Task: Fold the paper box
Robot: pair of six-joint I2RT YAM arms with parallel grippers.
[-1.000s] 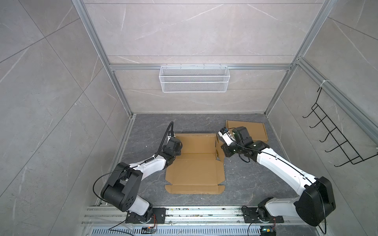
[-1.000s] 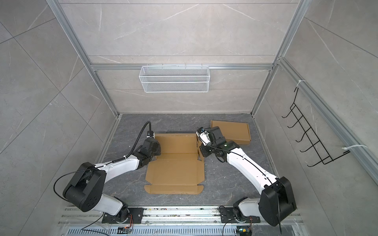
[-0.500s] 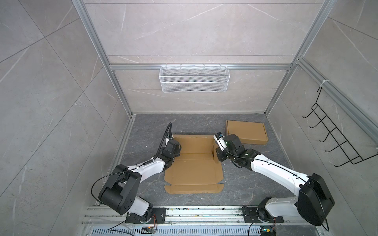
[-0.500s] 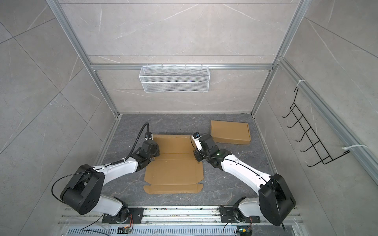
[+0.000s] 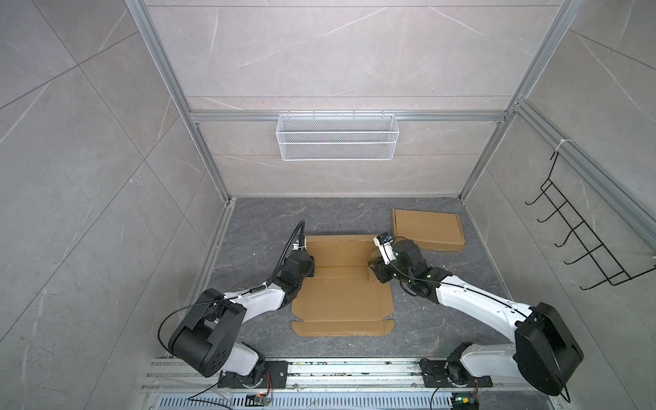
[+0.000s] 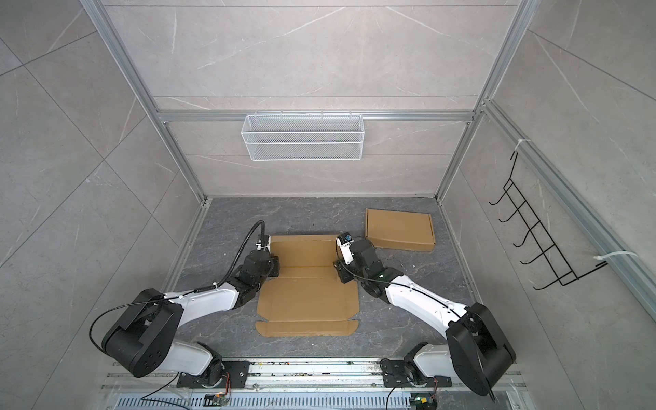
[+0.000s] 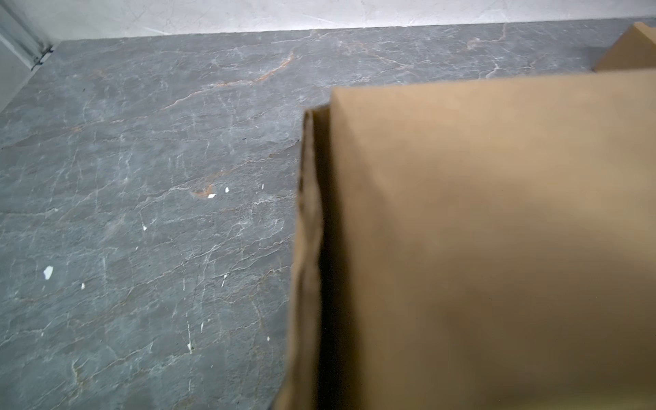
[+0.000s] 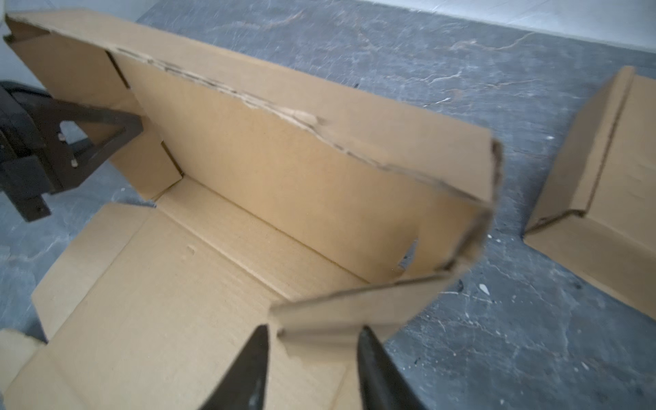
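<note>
The paper box (image 5: 340, 298) (image 6: 309, 298) lies as a brown cardboard sheet mid-floor, its far wall (image 8: 284, 170) standing up. My left gripper (image 5: 308, 269) (image 6: 272, 267) is at the box's left side; in the right wrist view it (image 8: 136, 127) is shut on the raised left flap. That flap (image 7: 497, 230) fills the right half of the left wrist view, where no fingers show. My right gripper (image 5: 373, 271) (image 8: 312, 340) is at the box's right side, open. The raised right flap (image 8: 355, 309) ends between its dark fingers (image 8: 248, 369) without being pinched.
A second cardboard box (image 5: 427, 229) (image 6: 399, 229) (image 8: 603, 213), folded shut, lies at the back right, close behind my right wrist. A white wire basket (image 5: 336, 136) hangs on the back wall and a black hook rack (image 5: 582, 241) on the right wall.
My right gripper has opened and let go of the right flap, after moving toward the front along the box's right side. My left gripper has stayed shut on the left flap.
</note>
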